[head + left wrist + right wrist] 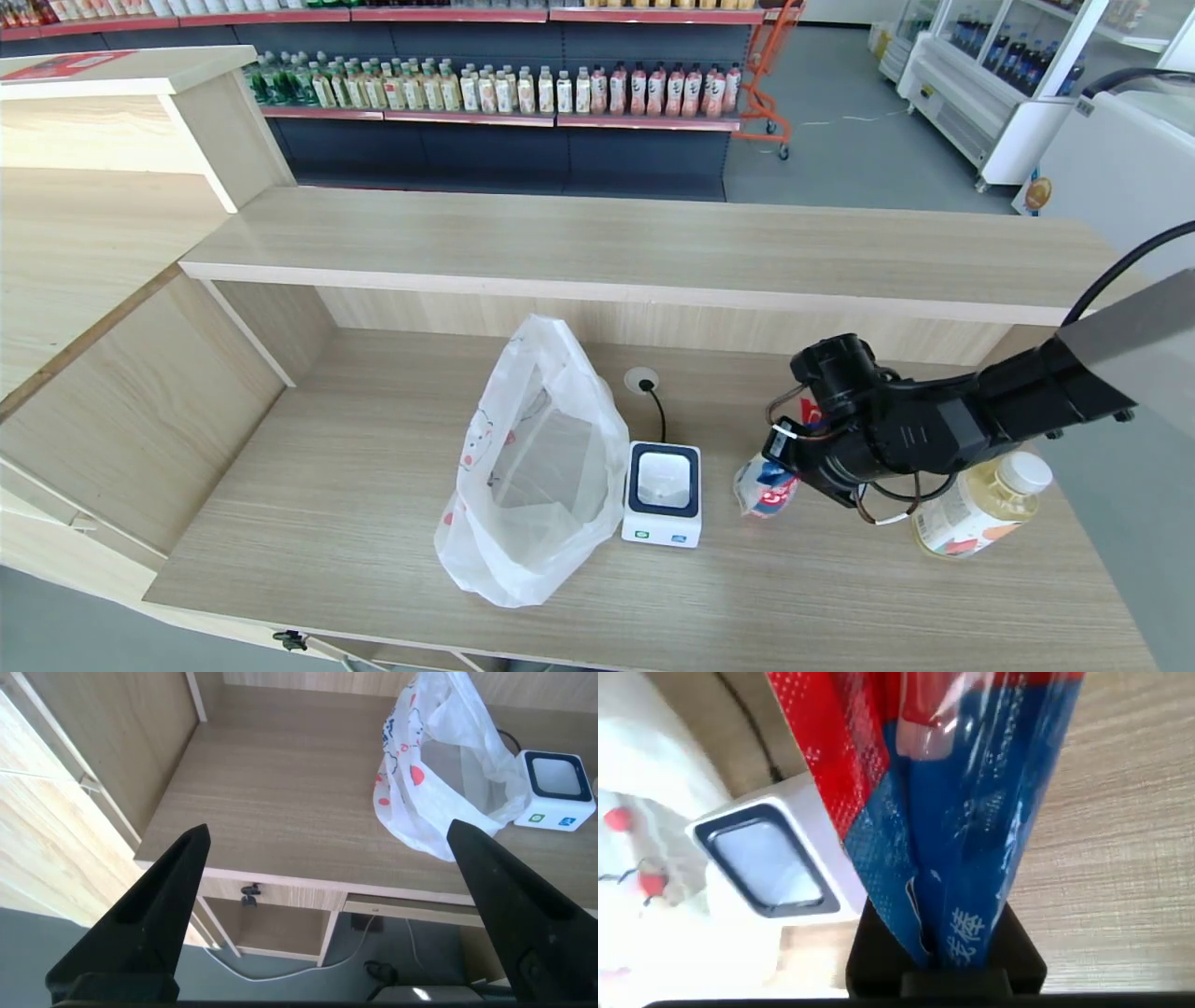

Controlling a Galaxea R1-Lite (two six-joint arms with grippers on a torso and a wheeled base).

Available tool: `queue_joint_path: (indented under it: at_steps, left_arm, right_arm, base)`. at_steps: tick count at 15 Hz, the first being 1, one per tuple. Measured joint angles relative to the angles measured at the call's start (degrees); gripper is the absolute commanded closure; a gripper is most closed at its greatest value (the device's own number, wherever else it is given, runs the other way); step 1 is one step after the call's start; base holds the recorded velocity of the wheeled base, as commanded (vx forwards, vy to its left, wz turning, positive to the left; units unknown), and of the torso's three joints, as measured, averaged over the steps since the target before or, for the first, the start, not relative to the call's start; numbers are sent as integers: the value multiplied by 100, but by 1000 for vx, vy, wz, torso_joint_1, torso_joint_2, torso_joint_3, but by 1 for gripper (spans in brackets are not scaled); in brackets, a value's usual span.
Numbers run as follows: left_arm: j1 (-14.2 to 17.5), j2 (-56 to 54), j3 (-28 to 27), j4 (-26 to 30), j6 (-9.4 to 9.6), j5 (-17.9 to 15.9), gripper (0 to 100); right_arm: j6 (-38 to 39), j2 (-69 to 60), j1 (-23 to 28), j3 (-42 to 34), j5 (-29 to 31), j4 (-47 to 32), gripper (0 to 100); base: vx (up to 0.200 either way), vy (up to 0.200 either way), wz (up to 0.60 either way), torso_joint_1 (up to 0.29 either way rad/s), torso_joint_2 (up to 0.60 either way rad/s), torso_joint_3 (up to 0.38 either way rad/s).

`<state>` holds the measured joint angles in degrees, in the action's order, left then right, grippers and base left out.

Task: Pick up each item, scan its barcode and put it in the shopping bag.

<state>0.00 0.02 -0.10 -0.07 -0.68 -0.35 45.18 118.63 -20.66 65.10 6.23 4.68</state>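
A red and blue snack packet (pixel 767 485) hangs just right of the white barcode scanner (pixel 663 493), with my right gripper (pixel 794 462) shut on it. The right wrist view has the packet (pixel 962 812) up close, with the scanner (pixel 771 863) beside it. A white plastic shopping bag (pixel 532 467) stands open to the left of the scanner. A bottle of yellow drink (pixel 980 509) with a white cap stands on the counter at the right, under my right arm. My left gripper (pixel 327 905) hangs open off the counter's front edge, well left of the bag (pixel 439 765).
The wooden counter (pixel 327 523) has a raised shelf (pixel 653 243) behind and a side wall on the left. The scanner's cable (pixel 656 411) runs to a hole in the counter. Shop shelves with bottles stand far behind.
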Motion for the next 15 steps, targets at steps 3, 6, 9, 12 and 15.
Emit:
queue_joint_path:
  at_steps: [3, 6, 9, 12, 15]
  left_arm:
    - [0, 0, 0, 0, 2, 2, 0]
    - [0, 0, 0, 0, 2, 2, 0]
    - [0, 0, 0, 0, 0, 0, 0]
    - [0, 0, 0, 0, 2, 0, 0]
    - [0, 0, 0, 0, 0, 0, 0]
  right_arm:
    - [-1091, -914, 317, -273, -1715, 76, 100]
    - [-2660, -1948, 973, -730, -4600, 71, 100]
    - [-3383, -2805, 1391, -1367, -6406, 68, 100]
    - [-3950, -3238, 1314, -1810, -7437, 57, 100]
    - [-4139, -3384, 937, -1924, -7490, 60, 100]
  base:
    - [0, 0, 0, 0, 0, 0]
    - [0, 0, 0, 0, 0, 0]
    - [0, 0, 0, 0, 0, 0]
    - [0, 0, 0, 0, 0, 0]
    - [0, 0, 0, 0, 0, 0]
